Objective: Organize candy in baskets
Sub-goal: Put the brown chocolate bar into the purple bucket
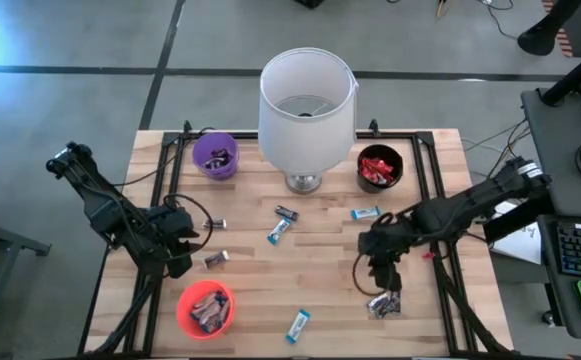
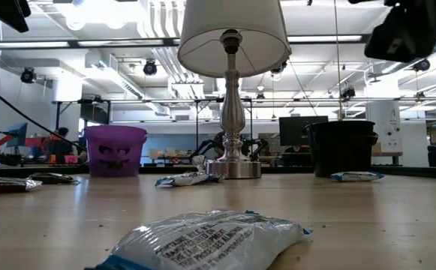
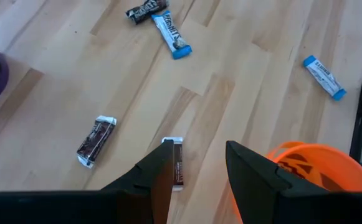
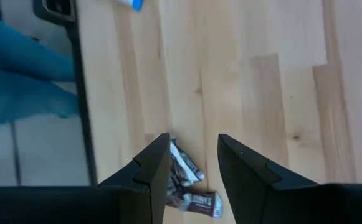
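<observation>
Small wrapped candy bars lie scattered on the wooden table. My left gripper hovers open over a dark bar, beside the orange basket, which holds candy. A second dark bar lies close by. My right gripper hovers open above dark bars near the table's right frame. The purple basket and the black basket, which holds red candy, stand at the far side.
A white-shaded lamp stands on its metal base at the far middle. Blue bars and a dark one lie mid-table. A black metal frame borders the table's sides.
</observation>
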